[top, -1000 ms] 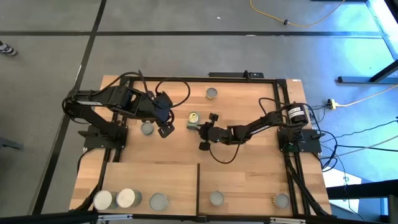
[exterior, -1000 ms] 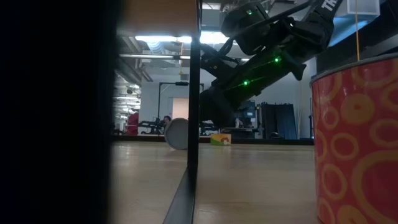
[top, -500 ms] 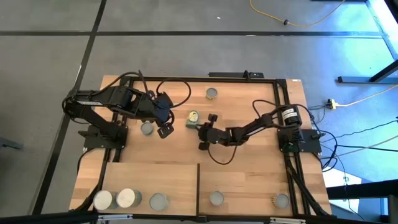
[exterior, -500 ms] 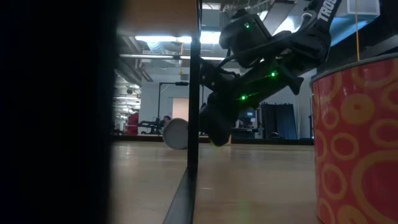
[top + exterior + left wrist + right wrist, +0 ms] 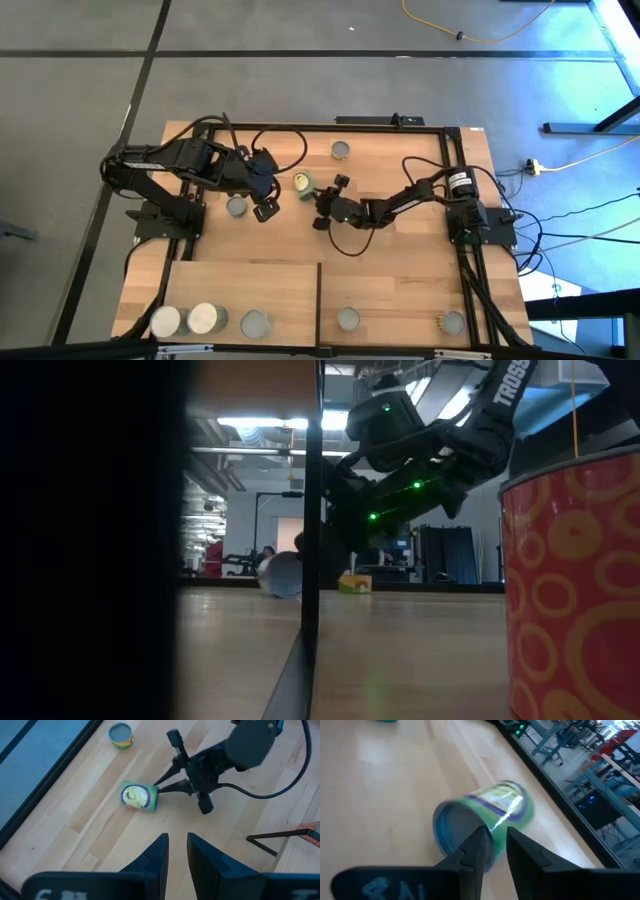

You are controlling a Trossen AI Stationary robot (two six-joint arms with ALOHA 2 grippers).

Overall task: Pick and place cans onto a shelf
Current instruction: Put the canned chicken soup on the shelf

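A green-sided can (image 5: 302, 183) lies on its side on the planked table at mid-table; it also shows in the left wrist view (image 5: 140, 797) and blurred in the right wrist view (image 5: 490, 815). My right gripper (image 5: 318, 196) (image 5: 495, 834), fingers open, reaches in low from the table's right and meets this can. My left gripper (image 5: 266, 207) (image 5: 176, 839) hangs open and empty above the table, left of the can. One can (image 5: 236, 207) stands by the left gripper, another (image 5: 340, 150) near the far edge. The shelf (image 5: 250, 285) lies along the near edge with several cans standing on it. My right gripper touches the lying can with the tips of its open fingers (image 5: 161, 787), at the flat end (image 5: 451, 827) that faces the right arm. The fingers come from the table's right, slanting a little down. The can stays on its side on the table; the fingers hide the exact spot.
A thin black upright (image 5: 319, 300) (image 5: 312, 530) divides the shelf. A red can with orange rings (image 5: 570, 590) stands close to the low camera. Black frame rails (image 5: 450, 180) and cables run along the table's right and far sides. Bare planks lie between the arms and the shelf.
My right gripper has moved a little toward the far edge, staying at about the same height. The lying can has been pushed ahead of it, rolling and sliding a short way toward the left and far side.
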